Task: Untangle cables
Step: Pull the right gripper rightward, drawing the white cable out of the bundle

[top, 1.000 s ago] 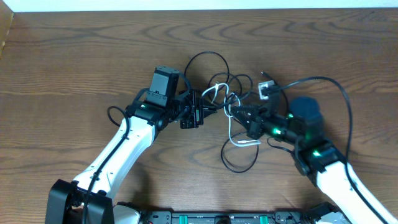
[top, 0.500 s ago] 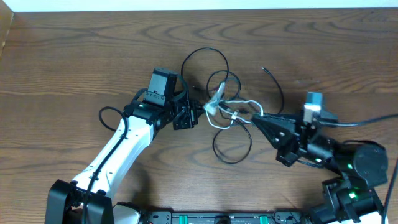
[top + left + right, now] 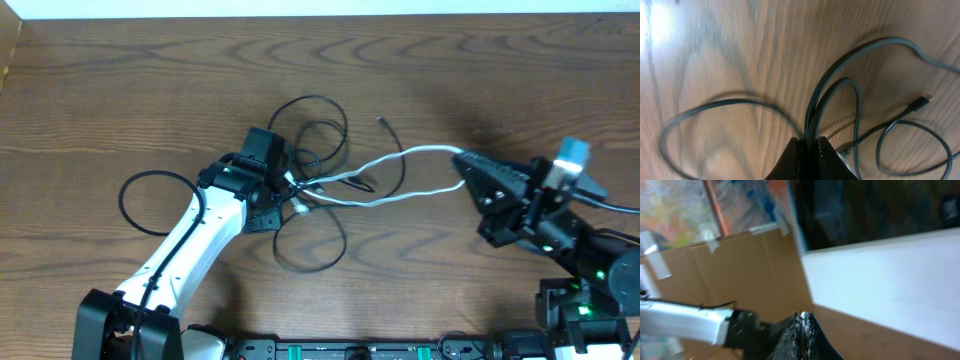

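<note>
cables (image 3: 400, 156) stretched between left end effector (image 3: 286, 197), right end effector (image 3: 462, 159)

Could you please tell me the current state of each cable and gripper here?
white cable: drawn out in two strands from the tangle.
black cables: loose loops, bunched at the left gripper.
left gripper: shut on black cables.
right gripper: shut on white cable.

A dark wood-grain table (image 3: 120, 90) borders a white panel (image 3: 890, 280), taped cardboard (image 3: 750, 275) and colourful artwork (image 3: 675, 210) beyond.
</note>
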`<move>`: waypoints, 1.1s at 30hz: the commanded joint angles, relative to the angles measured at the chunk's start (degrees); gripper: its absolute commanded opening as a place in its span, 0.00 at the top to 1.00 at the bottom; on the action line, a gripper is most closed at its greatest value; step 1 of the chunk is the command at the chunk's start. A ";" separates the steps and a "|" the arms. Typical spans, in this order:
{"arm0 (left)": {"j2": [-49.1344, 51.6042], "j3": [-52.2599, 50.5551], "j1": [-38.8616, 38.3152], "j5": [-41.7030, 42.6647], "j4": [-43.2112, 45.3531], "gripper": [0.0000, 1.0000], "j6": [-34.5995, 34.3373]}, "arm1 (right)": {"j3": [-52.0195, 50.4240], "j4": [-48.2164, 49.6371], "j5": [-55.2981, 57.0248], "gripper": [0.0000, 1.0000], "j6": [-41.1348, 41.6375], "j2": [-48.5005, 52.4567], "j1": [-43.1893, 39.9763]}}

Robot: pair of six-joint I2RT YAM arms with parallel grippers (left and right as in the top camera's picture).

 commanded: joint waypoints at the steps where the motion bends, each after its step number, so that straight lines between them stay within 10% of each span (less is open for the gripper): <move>1: 1.33 0.28 0.39 -8.66 -0.57 0.92 0.17 | 2.01 0.35 0.35 0.99 -0.70 -0.61 -3.06; 14: 5.46 0.28 0.55 -14.97 2.21 0.92 0.72 | 2.80 -3.52 0.35 0.99 -1.38 -0.63 -14.60; 26: 7.63 0.28 0.48 -9.16 15.15 0.92 50.97 | 3.28 -5.79 0.74 0.99 -3.30 -0.55 -20.61; 33: 7.56 0.28 0.48 16.20 35.89 0.92 50.86 | 3.28 -7.19 -15.06 0.99 -2.58 1.01 -20.52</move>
